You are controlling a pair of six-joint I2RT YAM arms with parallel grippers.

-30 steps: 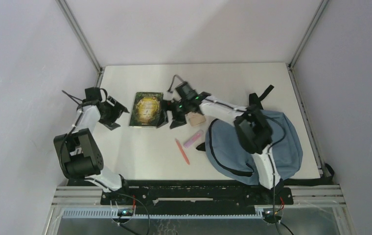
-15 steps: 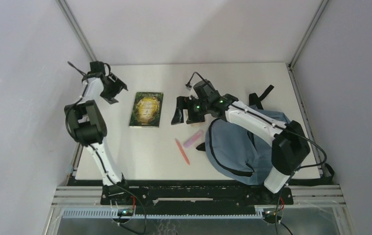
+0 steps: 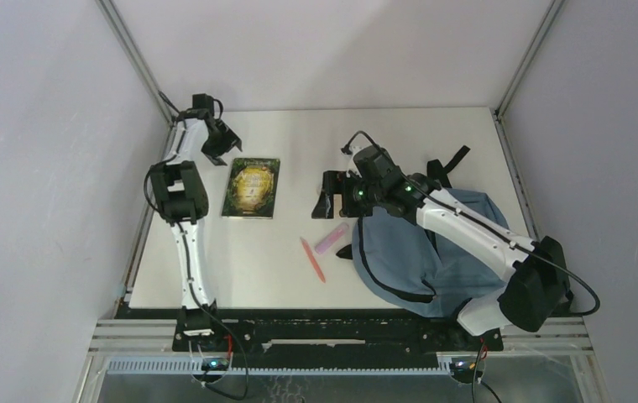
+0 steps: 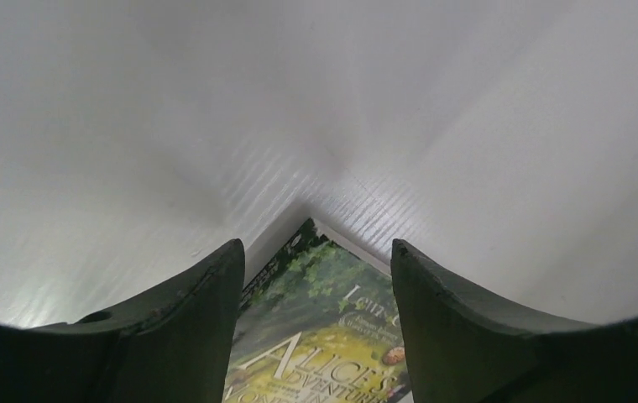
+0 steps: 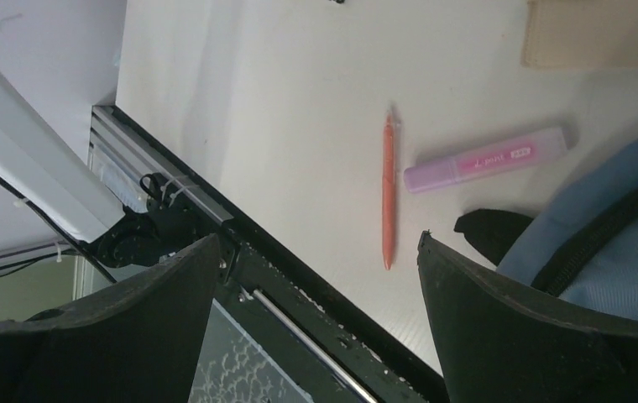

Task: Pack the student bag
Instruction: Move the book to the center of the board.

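Observation:
The student bag [image 3: 467,252] is a dusty-blue backpack with black zipper trim, lying at the right of the table under my right arm; its edge and a black strap end [image 5: 492,231] show in the right wrist view [image 5: 626,227]. My right gripper [image 3: 325,197] is open and empty, above the table just left of the bag. My left gripper [image 3: 222,152] is open and empty at the far left, over the top corner of a green "Alice's Adventures" book [image 3: 251,186]. That corner shows between the left fingers [image 4: 324,336].
A pink highlighter [image 3: 331,239] and an orange pen [image 3: 312,259] lie left of the bag; both show in the right wrist view, highlighter [image 5: 483,159] and pen [image 5: 388,193]. A tan flat piece [image 5: 601,34] lies beyond them. The table's front rail [image 5: 299,285] runs below.
My left arm has stretched out and swung from the left edge to the far-left corner by the book. My right gripper has moved right, away from the book toward the bag.

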